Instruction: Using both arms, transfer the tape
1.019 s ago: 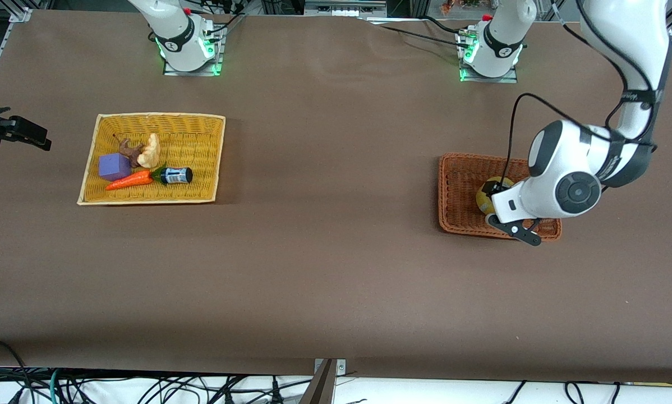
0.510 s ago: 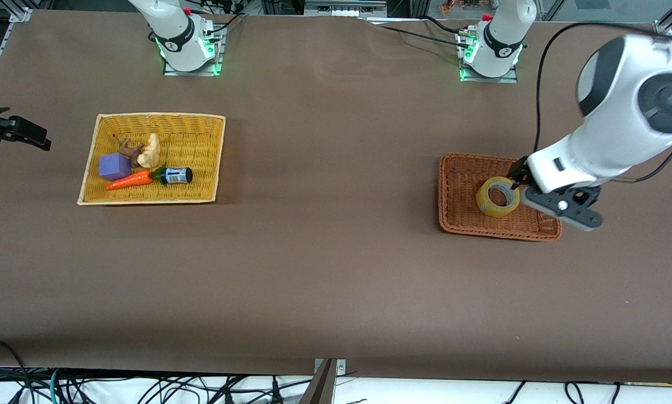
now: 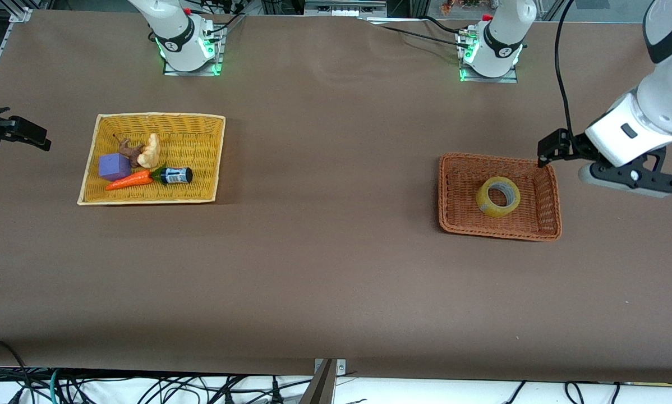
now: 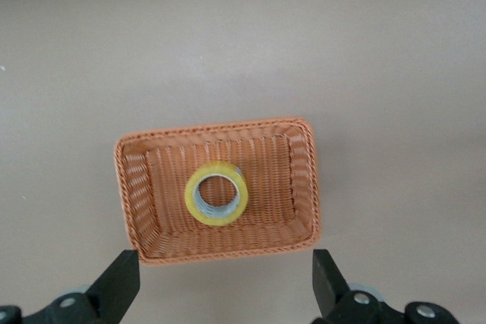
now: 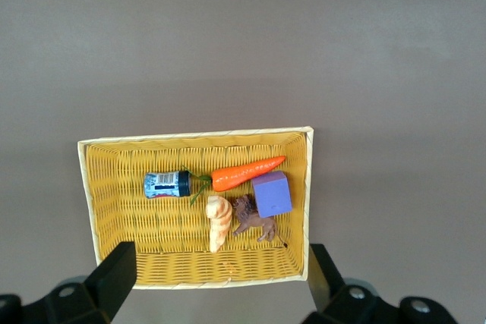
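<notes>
In the orange basket (image 3: 542,193), toward the left arm's end: tape (image 3: 498,196), lying flat. Above that basket, left gripper (image 4: 225,282) spread wide, empty. Over the yellow basket (image 5: 89,202), right gripper (image 5: 216,278) waiting, likewise spread, empty.

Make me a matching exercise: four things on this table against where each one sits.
Things:
1. tape
2. carrot
3. left tool
4. right tool

Places:
A. in the yellow basket
B. high over the yellow basket, open
C. in the orange basket
D. high over the orange basket, open

Pairs: 1-C, 2-A, 3-D, 4-B
</notes>
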`<state>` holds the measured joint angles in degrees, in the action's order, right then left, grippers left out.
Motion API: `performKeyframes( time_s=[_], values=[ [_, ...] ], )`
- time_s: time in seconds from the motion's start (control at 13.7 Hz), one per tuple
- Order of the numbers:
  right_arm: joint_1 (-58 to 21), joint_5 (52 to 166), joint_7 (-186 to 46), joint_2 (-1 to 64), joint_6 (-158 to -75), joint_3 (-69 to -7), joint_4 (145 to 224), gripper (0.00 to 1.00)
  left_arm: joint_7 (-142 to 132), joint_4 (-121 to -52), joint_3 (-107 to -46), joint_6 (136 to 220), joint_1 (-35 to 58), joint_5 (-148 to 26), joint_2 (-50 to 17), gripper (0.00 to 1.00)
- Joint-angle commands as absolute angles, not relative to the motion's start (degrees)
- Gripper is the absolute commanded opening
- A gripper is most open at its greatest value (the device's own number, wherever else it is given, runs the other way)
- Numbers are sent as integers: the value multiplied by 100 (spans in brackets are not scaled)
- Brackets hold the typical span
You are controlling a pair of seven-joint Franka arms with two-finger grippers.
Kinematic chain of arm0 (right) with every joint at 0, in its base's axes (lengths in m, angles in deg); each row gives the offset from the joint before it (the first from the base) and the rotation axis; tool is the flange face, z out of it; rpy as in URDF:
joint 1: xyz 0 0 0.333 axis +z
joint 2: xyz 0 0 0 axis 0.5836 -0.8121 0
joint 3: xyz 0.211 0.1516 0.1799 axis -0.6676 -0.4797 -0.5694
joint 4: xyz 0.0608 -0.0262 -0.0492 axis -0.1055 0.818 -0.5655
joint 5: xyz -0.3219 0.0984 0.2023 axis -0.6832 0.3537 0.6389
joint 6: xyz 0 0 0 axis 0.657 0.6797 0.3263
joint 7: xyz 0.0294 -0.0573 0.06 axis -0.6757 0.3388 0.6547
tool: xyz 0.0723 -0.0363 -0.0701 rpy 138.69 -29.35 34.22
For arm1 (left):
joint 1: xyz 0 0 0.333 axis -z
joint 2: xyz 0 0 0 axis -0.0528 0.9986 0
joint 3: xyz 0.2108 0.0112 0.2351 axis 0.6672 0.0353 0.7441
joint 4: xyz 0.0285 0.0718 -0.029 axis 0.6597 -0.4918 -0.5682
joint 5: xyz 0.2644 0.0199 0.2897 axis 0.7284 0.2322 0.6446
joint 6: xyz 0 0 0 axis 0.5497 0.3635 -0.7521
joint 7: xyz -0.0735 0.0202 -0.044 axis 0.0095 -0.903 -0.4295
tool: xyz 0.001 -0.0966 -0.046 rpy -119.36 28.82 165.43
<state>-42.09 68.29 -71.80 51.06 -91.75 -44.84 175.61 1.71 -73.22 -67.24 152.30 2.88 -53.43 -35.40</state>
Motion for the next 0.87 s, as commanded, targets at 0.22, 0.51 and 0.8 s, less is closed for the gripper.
performKeyframes(
  time_s=[0.22,0.51,0.8],
  values=[
    [-4194,6943,-7058,5055,-9131,-4434,17424,100,56,-8485,-5942,15687,1128,-5286,-4447,100],
    [-4194,7004,-7067,5055,-9149,-4434,17424,100,56,-8267,-5950,15599,1103,-5232,-4281,100],
    [-4185,7408,-7120,5055,-9158,-4434,17424,100,47,-8248,-5967,15450,1112,-5232,-4280,100]
  ],
)
